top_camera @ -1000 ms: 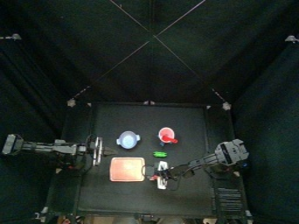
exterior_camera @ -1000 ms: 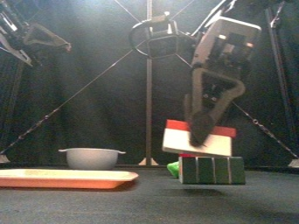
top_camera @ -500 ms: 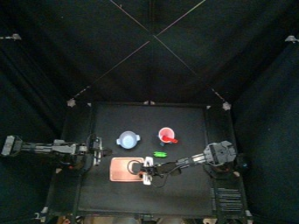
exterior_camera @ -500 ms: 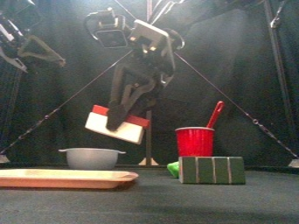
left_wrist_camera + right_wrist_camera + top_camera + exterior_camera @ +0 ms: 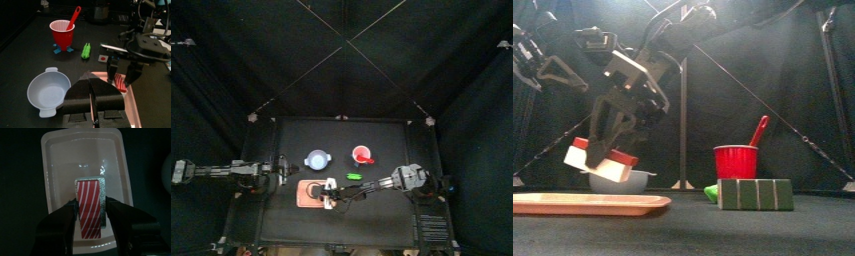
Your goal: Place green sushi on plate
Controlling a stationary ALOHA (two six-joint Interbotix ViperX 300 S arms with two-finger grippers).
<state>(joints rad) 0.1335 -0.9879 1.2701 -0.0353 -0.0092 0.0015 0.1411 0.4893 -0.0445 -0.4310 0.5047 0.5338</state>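
Note:
The green sushi [image 5: 755, 193], a dark green block, stands on the table at the front right with no gripper near it. The salmon-pink plate [image 5: 593, 204] lies at the front left and also shows in the top view [image 5: 303, 186]. My right gripper [image 5: 604, 158] reaches across and is shut on a red-and-white striped sushi [image 5: 90, 208], held tilted just above the plate [image 5: 80, 148]. My left gripper [image 5: 93, 82] is shut and empty, held in the air off the plate's back left corner.
A red cup [image 5: 736, 160] with a red spoon stands behind the green sushi. A pale blue bowl [image 5: 617, 181] stands behind the plate. A small bright green pod [image 5: 85, 50] lies between cup and plate.
My right gripper has carried the red-and-white sushi leftward from above the green sushi to over the plate, and lowered it. The left arm has come down a little.

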